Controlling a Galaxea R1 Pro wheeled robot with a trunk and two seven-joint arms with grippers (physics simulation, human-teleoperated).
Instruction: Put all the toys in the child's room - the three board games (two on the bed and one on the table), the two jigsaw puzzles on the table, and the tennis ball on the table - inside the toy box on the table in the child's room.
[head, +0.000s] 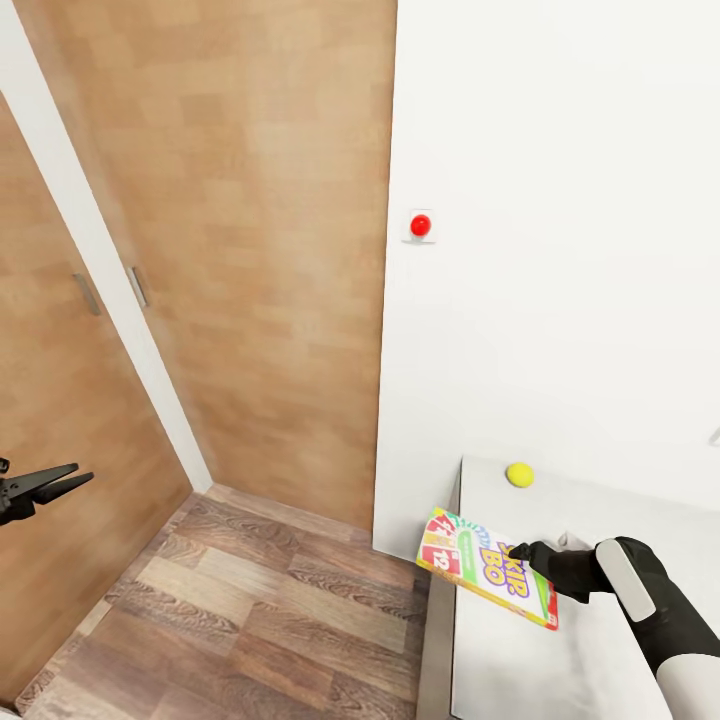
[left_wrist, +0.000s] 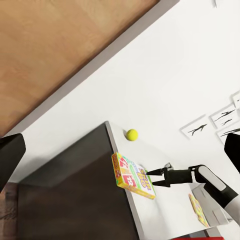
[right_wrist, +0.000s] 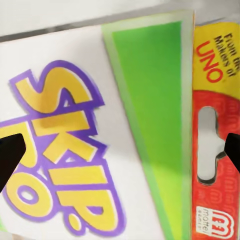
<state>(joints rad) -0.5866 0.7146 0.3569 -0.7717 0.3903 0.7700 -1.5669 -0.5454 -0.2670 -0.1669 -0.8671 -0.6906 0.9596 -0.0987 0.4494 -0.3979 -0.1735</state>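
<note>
- My right gripper (head: 516, 551) is open over the flat, glossy card game box (head: 487, 567).
- Round yellow tennis ball (head: 519, 474) lies beyond it.
- My left gripper (head: 62, 479) hangs open, empty.

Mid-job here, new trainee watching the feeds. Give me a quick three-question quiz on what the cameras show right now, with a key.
1. True or false: the tennis ball lies on the white table, apart from the Skip-Bo box.
2. Which gripper is at the Skip-Bo box?
A. the left gripper
B. the right gripper
C. both
3. Fill in: part of the box juts past the table's edge, over the wooden ____.

Key
1. True. The head view shows bare tabletop between ball and box.
2. B. The right gripper's fingertips are at the box; the left gripper hangs over the floor, near the wooden doors.
3. floor.
</note>
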